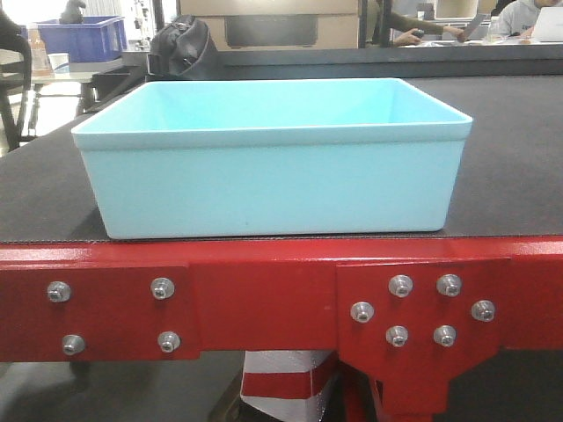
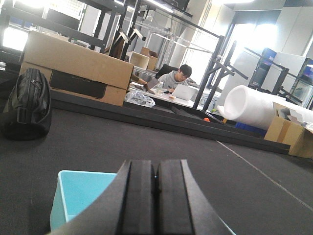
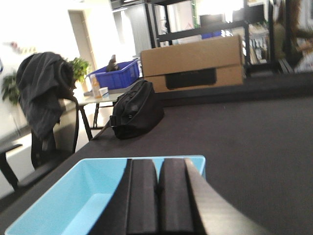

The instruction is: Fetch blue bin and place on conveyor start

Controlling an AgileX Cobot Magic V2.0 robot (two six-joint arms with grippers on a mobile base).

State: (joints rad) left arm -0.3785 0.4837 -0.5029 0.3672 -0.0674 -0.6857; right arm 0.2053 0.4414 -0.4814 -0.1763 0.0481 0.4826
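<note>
The pale aqua blue bin [image 1: 273,176] stands upright and empty on the dark grey belt [image 1: 510,176] of the conveyor start, just behind the red bolted frame [image 1: 264,299]. No gripper shows in the front view. In the left wrist view my left gripper [image 2: 156,166] is shut with its pads together and nothing between them, above the bin [image 2: 78,191], which lies low and left. In the right wrist view my right gripper [image 3: 159,164] is shut and empty too, above the bin's open inside [image 3: 73,196].
A black bag [image 1: 180,44] lies on the belt behind the bin, with a cardboard box [image 2: 78,63] beyond it. A dark blue crate [image 1: 79,37] sits on a table at the far left. A jacket-draped chair [image 3: 41,93] stands left. A white foam roll [image 2: 259,105] lies right.
</note>
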